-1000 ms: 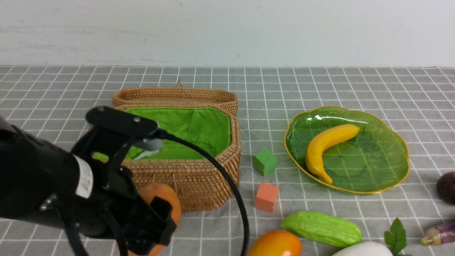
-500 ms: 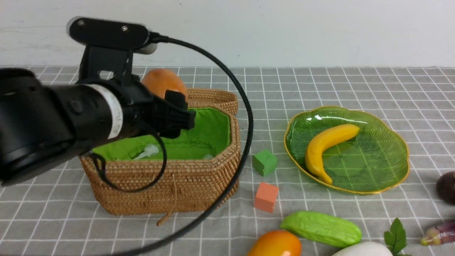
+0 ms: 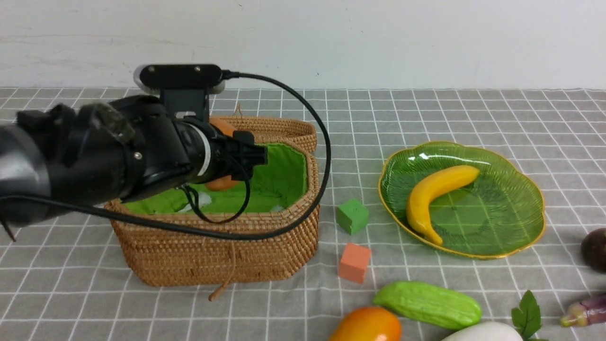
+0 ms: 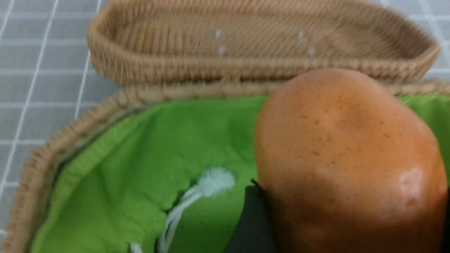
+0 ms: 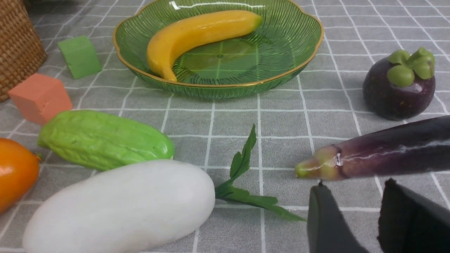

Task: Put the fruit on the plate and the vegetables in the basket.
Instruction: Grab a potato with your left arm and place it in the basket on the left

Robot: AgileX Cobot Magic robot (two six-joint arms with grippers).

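The potato point(image 4: 348, 158) is held by the left gripper point(image 3: 242, 156), whose jaws are clamped on its sides, above the open basket point(image 3: 213, 255). In the front view it is largely hidden behind the black fingers, with only its top and underside showing. It is carried over the rear part of the green lining point(image 3: 279, 175), just in front of the lid point(image 3: 279, 129), which is folded back behind the basket. Whether the potato touches the lining cannot be told. A white drawstring point(image 4: 197, 196) is seen on the lining beside the gripper.

The banana point(image 3: 435, 194) is laid in the plate point(image 3: 516, 208), well to the right of the basket. Between the two, a green cube point(image 3: 352, 216) and an orange cube point(image 3: 355, 263) are set on the checked cloth point(image 3: 426, 113).

The remaining produce is spread along the near edge of the cloth. The mango point(image 3: 367, 326) is found nearest the basket, with the gourd point(image 3: 428, 304) just beside it and the white vegetable point(image 3: 483, 332) with its green leaves in front of the gourd. The eggplant point(image 3: 584, 310) and the mangosteen point(image 3: 595, 248) are placed farthest right.

The right gripper point(image 5: 355, 202) is shown only in its own wrist view. Its jaws are parted a little and nothing is held between them. The eggplant's stem end is seen just beyond its fingertips, and the mangosteen is seen past the eggplant, near the plate.
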